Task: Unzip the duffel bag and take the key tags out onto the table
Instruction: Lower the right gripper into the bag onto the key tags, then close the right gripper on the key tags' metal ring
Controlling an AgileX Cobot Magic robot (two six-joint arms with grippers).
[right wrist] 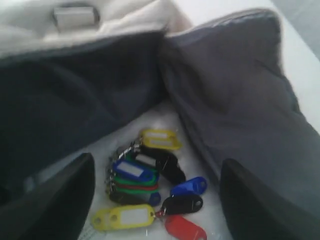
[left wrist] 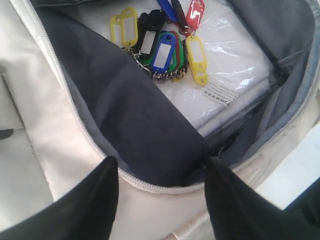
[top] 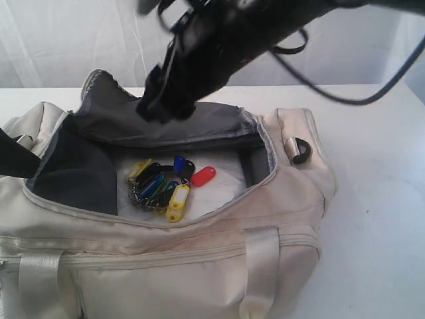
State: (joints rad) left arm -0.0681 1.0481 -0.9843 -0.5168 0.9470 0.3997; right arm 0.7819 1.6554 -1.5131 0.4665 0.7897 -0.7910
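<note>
The cream duffel bag [top: 199,266] lies unzipped on the white table [top: 378,199], its grey-lined flap folded back. The key tags [top: 163,186], a bunch of yellow, blue, green, black and red ones on metal rings, rest inside the bag. My right gripper [top: 163,109] hangs over the back flap. In the right wrist view it is open [right wrist: 157,162] above the key tags [right wrist: 145,180], apart from them. My left gripper [left wrist: 162,162] is open over the bag's zipper rim [left wrist: 150,186] at the left end, holding nothing, with the key tags [left wrist: 160,47] farther in.
A clear-wrapped white packet [top: 219,189] lies under the tags in the bag. Dark lining [left wrist: 130,115] folds over the opening's left side. A black D-ring [top: 300,151] sits on the bag's right end. Bare table runs to the right of the bag.
</note>
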